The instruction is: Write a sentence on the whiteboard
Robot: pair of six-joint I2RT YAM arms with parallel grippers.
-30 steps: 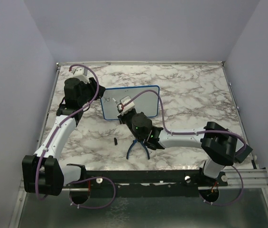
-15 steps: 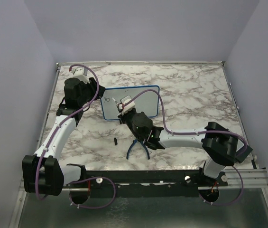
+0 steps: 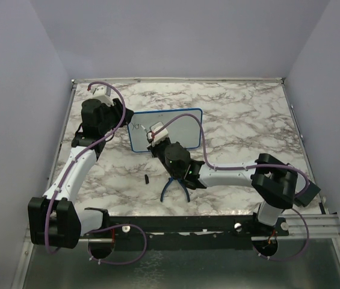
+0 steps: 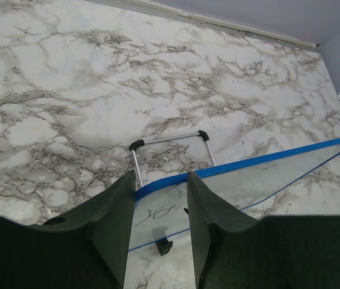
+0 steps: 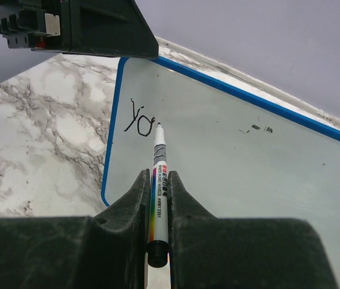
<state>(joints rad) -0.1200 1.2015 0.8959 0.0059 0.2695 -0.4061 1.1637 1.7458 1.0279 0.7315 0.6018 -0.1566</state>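
Observation:
The whiteboard point(image 3: 185, 123) stands upright on the marble table, blue-framed. My right gripper point(image 3: 153, 137) is shut on a white marker point(image 5: 159, 174) with a rainbow stripe. The marker's tip touches the board just right of the black letters "yo" point(image 5: 139, 120) near the board's top left corner. My left gripper point(image 3: 120, 124) is at the board's upper left corner. In the left wrist view its jaws point(image 4: 160, 180) stand apart with the blue top edge point(image 4: 266, 159) running across the gap. The letters point(image 4: 156, 212) show on the board's front.
Blue-handled pliers point(image 3: 174, 188) lie on the table near my right arm. A small black cap point(image 3: 147, 179) lies to their left. The board's wire stand point(image 4: 170, 139) rests on the table behind it. Lilac walls close the table on three sides.
My right wrist has shifted slightly left along the board with the marker. The left arm has not moved.

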